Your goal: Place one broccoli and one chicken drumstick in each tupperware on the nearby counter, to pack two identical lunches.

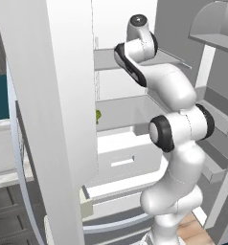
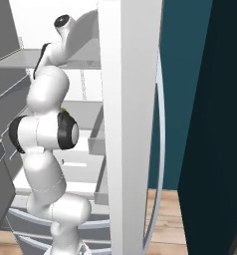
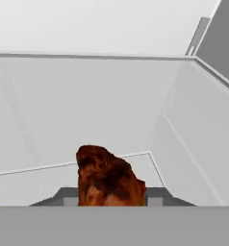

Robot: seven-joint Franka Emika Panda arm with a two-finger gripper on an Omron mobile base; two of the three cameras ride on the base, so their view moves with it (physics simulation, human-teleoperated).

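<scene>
In the hand view we note a browned chicken drumstick [image 3: 109, 178] at bottom centre between the jaws, which appear to pinch it, above a white fridge shelf [image 3: 87, 110]; a broccoli [image 1: 98, 115] sits mid-left in the left base view

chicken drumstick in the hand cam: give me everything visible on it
The chicken drumstick is a lumpy, mottled reddish-brown piece with darker patches and a rough roasted-looking surface. It sits at the bottom centre of the hand view, its lower part cut off by the grey band. It stands before a pale fridge shelf. Whether the fingers touch it cannot be told.
</scene>
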